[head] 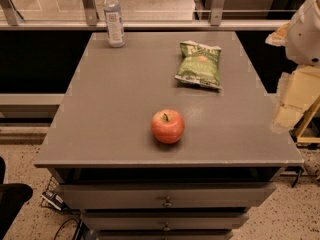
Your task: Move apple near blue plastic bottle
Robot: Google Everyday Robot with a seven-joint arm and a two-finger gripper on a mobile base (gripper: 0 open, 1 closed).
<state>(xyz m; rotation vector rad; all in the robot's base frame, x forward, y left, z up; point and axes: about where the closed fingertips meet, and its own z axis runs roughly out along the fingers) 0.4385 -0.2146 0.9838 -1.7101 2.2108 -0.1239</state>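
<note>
Grey table [115, 114] carrying 3 items, gripper [290, 109] out at the right edge of my view.
The table with its drawers fills most of the frame. The gripper hangs mid-right, beyond the tabletop's side edge and touching nothing on it. I cannot tell whether it is spread or closed. A green chip bag [199, 64] lies flat, upper right of centre. The blue plastic bottle [114, 21] stands upright at the upper left, on the table's back corner. The apple [168, 126] sits stem up, lower centre, near the front edge, well apart from both.
</note>
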